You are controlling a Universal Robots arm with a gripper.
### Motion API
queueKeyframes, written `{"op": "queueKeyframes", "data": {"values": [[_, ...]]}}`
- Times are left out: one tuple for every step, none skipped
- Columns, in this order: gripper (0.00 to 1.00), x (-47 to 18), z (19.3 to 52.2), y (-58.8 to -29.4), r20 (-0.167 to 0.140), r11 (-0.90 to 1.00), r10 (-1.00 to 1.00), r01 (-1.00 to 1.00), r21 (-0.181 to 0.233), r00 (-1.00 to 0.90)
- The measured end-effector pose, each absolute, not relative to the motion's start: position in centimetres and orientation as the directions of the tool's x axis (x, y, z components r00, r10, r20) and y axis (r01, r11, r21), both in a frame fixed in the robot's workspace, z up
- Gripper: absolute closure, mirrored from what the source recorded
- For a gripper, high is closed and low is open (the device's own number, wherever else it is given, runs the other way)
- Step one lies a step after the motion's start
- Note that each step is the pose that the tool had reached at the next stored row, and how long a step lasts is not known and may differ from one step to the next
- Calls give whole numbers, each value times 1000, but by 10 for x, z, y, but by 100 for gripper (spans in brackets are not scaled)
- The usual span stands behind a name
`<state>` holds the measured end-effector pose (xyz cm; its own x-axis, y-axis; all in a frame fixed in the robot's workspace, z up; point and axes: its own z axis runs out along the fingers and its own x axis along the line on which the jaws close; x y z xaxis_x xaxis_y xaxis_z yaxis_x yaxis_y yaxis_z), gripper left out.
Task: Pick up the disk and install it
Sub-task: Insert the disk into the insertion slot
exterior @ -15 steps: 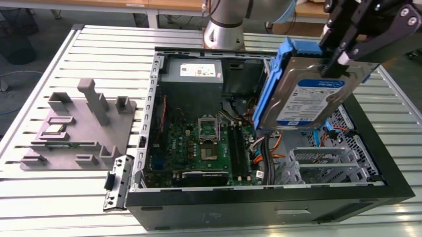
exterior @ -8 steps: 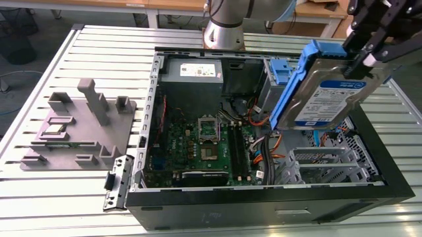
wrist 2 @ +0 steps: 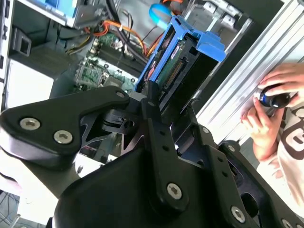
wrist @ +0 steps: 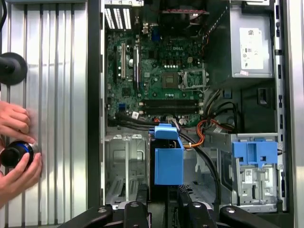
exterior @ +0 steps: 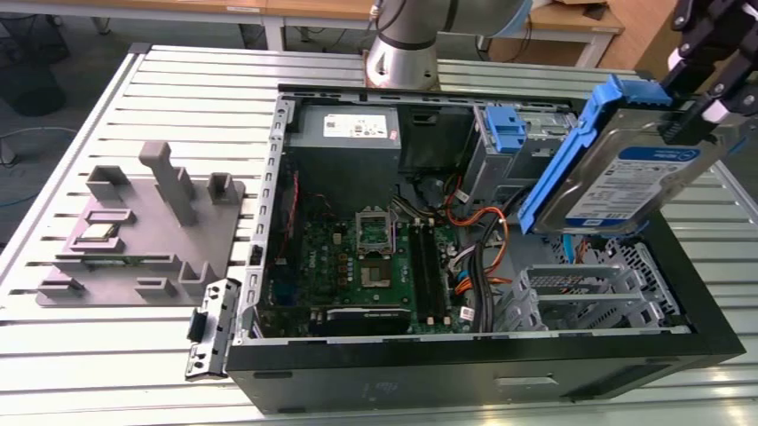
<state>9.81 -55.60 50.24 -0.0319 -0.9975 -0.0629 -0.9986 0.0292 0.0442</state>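
Gripper (exterior: 701, 114): the jaws are narrow and clamped on the upper end of the disk (exterior: 622, 177). You are carrying it; nothing else supports it.

Disk position: it is in the air over the open computer case (exterior: 474, 377), above the case corner at the exterior view's right. The case stands on the slatted tabletop (exterior: 177, 80), towards the edge at the exterior view's right. The label face is turned outward and a blue rail (exterior: 578, 151) runs along the long edge.

Key relation: the disk hangs below and ahead of your gripper. Its long axis is steeply tilted, with the upper end in the jaws and the lower end pointing down into the case. The metal drive cage (exterior: 592, 297) lies underneath, apart from the disk. In the first wrist view you look down the disk end-on, with the cage just beside its outline. I cannot tell whether the two are lined up.

Judgement: pick-up done, disk not seated.

Note: a person's hand (wrist: 16, 142) rests on the tabletop just outside the case wall, holding a round dark knob (wrist: 13, 154). It is well apart from the disk.
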Motion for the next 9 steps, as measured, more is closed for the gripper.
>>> {"op": "queueKeyframes", "data": {"values": [[65,101,502,-556,-63,29,-998,-999,44,-32],[65,104,502,-556,-63,29,-998,-999,44,-32],[65,106,502,-556,-63,29,-998,-999,44,-32],[65,108,502,-556,-63,29,-998,-999,44,-32],[65,110,502,-556,-63,29,-998,-999,44,-32],[65,111,502,-557,-63,29,-998,-999,44,-32],[65,113,502,-558,-63,29,-998,-999,44,-32],[65,114,502,-558,-63,29,-998,-999,44,-32],[65,115,502,-559,-63,29,-998,-999,44,-32]]}}
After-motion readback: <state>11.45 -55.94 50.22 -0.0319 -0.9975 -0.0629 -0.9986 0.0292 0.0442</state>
